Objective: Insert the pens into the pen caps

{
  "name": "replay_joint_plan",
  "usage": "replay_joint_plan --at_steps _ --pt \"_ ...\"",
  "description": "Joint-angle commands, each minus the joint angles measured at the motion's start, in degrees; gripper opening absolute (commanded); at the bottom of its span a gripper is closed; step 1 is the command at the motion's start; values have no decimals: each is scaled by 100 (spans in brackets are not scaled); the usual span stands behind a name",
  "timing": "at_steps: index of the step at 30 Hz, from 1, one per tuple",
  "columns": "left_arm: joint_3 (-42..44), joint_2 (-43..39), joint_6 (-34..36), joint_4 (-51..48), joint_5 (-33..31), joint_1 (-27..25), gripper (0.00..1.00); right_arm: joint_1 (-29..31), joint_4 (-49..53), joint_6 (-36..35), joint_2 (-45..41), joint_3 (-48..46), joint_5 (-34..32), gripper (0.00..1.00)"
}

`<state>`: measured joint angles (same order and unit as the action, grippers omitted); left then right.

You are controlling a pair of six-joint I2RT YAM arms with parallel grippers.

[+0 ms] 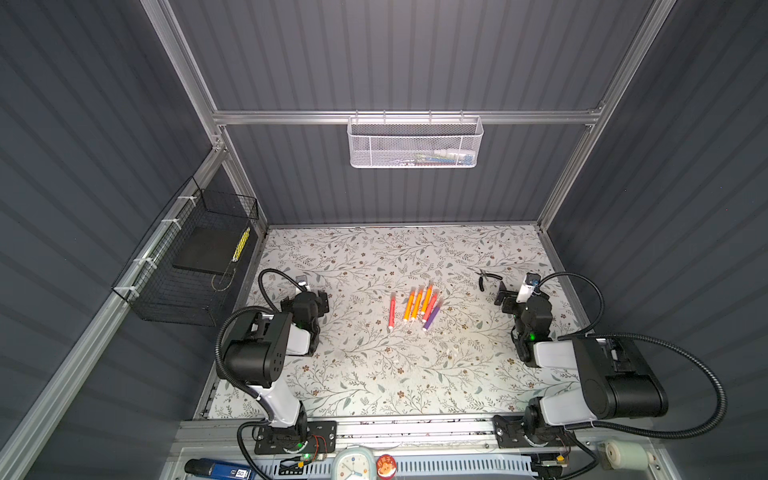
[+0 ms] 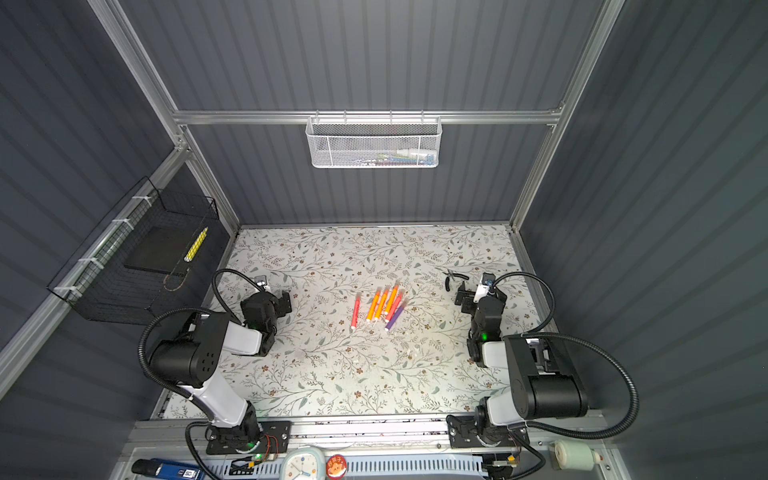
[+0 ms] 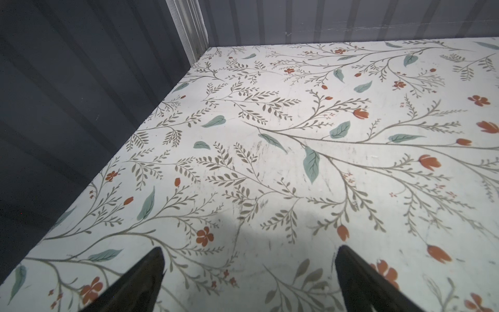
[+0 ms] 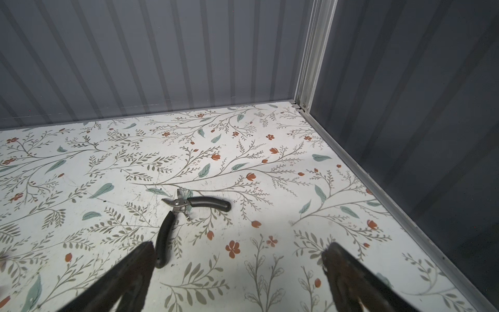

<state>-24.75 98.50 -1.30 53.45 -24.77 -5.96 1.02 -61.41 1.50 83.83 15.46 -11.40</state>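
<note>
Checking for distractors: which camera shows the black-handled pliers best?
The right wrist view: the pliers lie close and sharp, with handles spread and the metal nose visible. In both top views they are only a small dark shape. The left wrist view does not show them.

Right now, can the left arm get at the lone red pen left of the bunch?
Probably yes: the left claw is open and empty, the red pen lies apart from the other pens, nearest that arm, with only bare table between.
</note>
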Motion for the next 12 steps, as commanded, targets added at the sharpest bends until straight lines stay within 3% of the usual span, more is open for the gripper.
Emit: replay_joint_plan --at_steps 1,12 --pt "-91 -17 -90 151 43 -11 99 -29 15 52 10 71 -91 99" --pt "-91 -19 -90 148 43 -11 99 -39 149 52 36 157 -51 99"
